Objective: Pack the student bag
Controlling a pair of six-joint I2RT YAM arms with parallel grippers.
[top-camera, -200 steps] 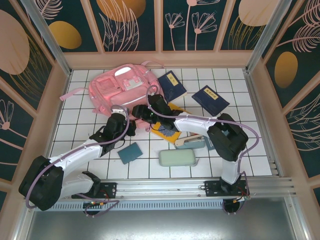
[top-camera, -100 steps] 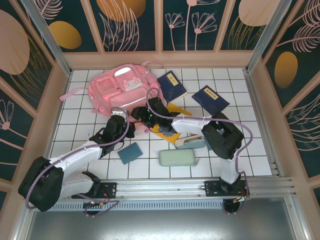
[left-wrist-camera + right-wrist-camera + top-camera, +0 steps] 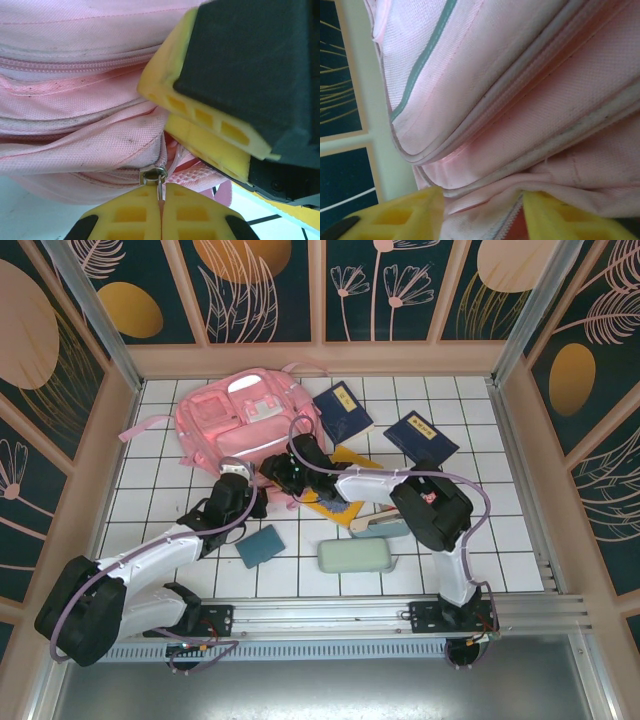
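Here left jaws pinch the mostly hidden zipper pull [image 3: 155, 174]; right jaws spread astride student bag [image 3: 520, 100] fabric

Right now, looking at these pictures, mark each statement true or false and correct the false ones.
1. The left end effector is shut on the backpack's zip pull. True.
2. The backpack is blue. False: it is pink.
3. Two dark blue books lie to the right of the backpack in the top view. True.
4. The pale green case is inside the backpack. False: it lies on the table, near the arm bases and apart from the backpack.
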